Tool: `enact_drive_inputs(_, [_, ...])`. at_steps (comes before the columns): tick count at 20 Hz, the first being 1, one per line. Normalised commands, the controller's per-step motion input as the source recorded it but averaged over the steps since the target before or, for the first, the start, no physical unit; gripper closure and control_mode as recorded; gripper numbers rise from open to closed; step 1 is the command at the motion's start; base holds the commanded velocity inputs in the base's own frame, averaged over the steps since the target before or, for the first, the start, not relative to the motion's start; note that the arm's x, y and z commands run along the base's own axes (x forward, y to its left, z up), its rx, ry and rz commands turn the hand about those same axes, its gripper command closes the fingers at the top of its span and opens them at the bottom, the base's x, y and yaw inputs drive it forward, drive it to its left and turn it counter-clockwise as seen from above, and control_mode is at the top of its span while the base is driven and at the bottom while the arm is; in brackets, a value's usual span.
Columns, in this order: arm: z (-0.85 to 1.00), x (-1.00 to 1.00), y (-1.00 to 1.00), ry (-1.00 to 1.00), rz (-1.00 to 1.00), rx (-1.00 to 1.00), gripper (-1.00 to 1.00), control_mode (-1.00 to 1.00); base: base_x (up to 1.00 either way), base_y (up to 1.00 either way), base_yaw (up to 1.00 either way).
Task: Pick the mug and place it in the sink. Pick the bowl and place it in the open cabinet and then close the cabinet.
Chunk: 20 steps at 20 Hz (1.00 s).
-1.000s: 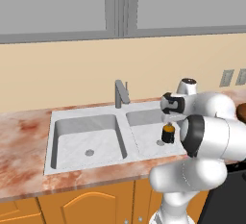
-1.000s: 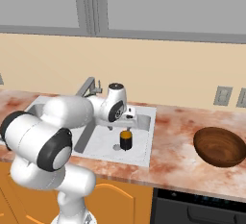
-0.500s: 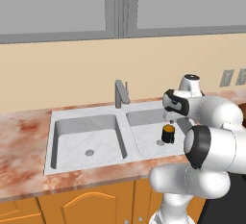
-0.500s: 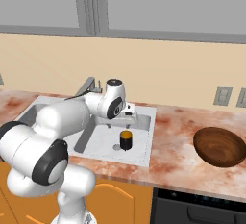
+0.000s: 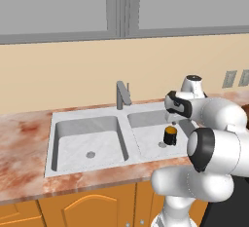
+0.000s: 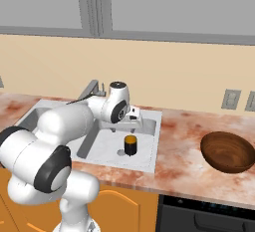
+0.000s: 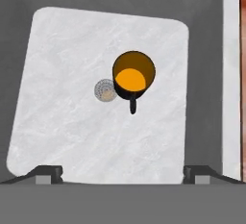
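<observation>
The mug (image 5: 170,136) stands upright in the sink (image 5: 112,138).

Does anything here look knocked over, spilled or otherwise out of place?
Nothing stands out. The mug stands upright in the sink, in the basin with the drain beside it, nothing spilled. The bowl sits right way up on the counter. The open gripper hangs above the mug.

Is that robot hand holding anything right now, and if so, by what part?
Nothing. The gripper is open above the sink, and the mug stands free on the basin floor beside the drain.
</observation>
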Motion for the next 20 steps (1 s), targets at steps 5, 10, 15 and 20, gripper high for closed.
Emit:
enact_drive_inputs(5, [0.02, 0.00, -0.07, 0.00, -0.03, -0.01, -1.00, -1.00, 0.00, 0.00, 0.00])
enact_drive_inputs(10, [0.04, 0.00, -0.16, 0.00, -0.03, -0.02, -1.00, -1.00, 0.00, 0.00, 0.00])
enact_drive_inputs(15, [0.08, 0.00, -0.19, 0.00, -0.04, -0.02, -1.00, -1.00, 0.00, 0.00, 0.00])
enact_drive_inputs(20, [0.11, 0.01, -0.24, 0.00, -0.06, -0.01, -1.00, -1.00, 0.00, 0.00, 0.00])
